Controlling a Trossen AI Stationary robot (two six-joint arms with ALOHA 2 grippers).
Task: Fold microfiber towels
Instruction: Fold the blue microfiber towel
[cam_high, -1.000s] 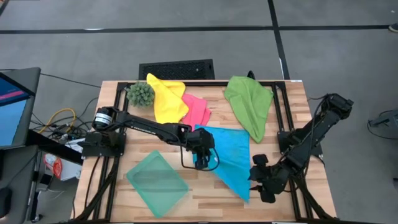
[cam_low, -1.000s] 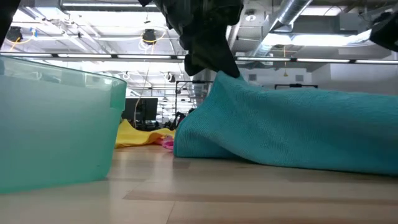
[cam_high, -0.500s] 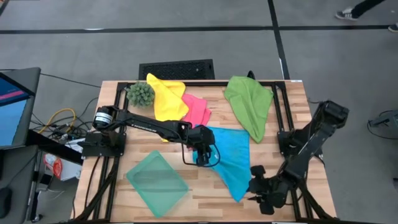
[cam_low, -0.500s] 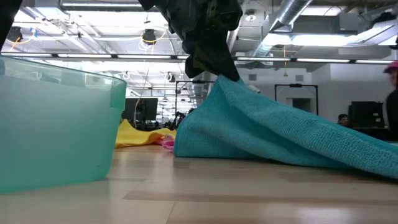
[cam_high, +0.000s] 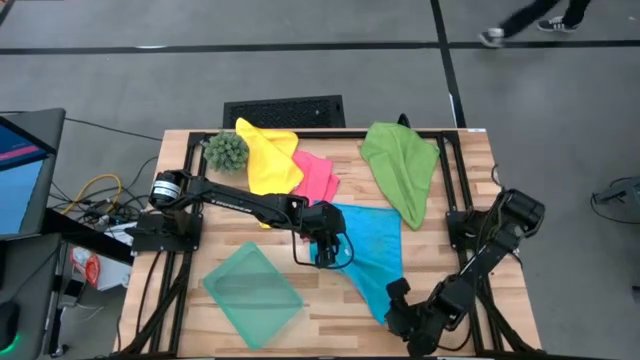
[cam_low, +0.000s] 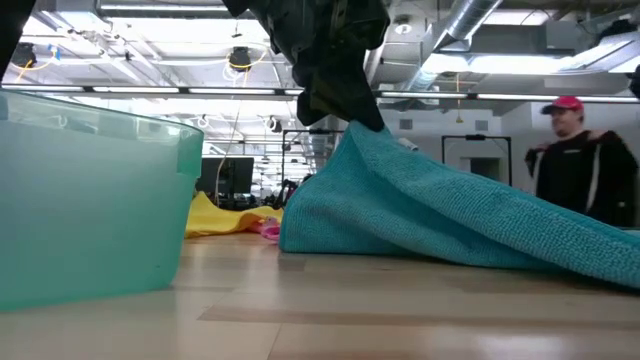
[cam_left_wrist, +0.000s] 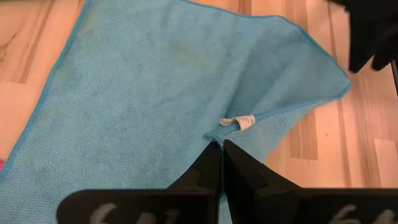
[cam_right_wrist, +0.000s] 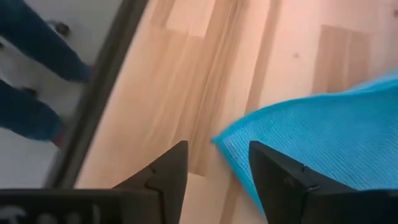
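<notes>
The blue towel (cam_high: 370, 240) lies spread at the table's middle, one side raised by my left gripper (cam_high: 325, 250), which is shut on it; the rest slopes down onto the wood (cam_low: 480, 220). My right gripper (cam_right_wrist: 217, 165) stands open low at the near right, its fingers on either side of the towel's near corner (cam_right_wrist: 221, 140) without touching it. The yellow towel (cam_high: 265, 160), pink towel (cam_high: 318, 178) and green towel (cam_high: 402, 165) lie crumpled along the far side. My left gripper pinches the blue towel's edge (cam_left_wrist: 214, 138) between its two shut fingers, right beside the small white label (cam_left_wrist: 239, 121). The fingers slant down from the table's left. The pinched spot is lifted into a peak (cam_low: 355, 130), and the cloth hangs slack from it onto the table.
A translucent teal tray (cam_high: 252, 293) stands at the near left, close to the low camera (cam_low: 90, 190). A spiky green ball plant (cam_high: 227, 150) sits at the far left corner. A person (cam_low: 575, 160) walks in the room beyond the table.
My right gripper has moved down and toward the table's near edge and left, rolling as it went, to the blue towel's near corner. The towel's right part has sunk from a high, level drape to a slope onto the table. The pinched peak stays where it was.
</notes>
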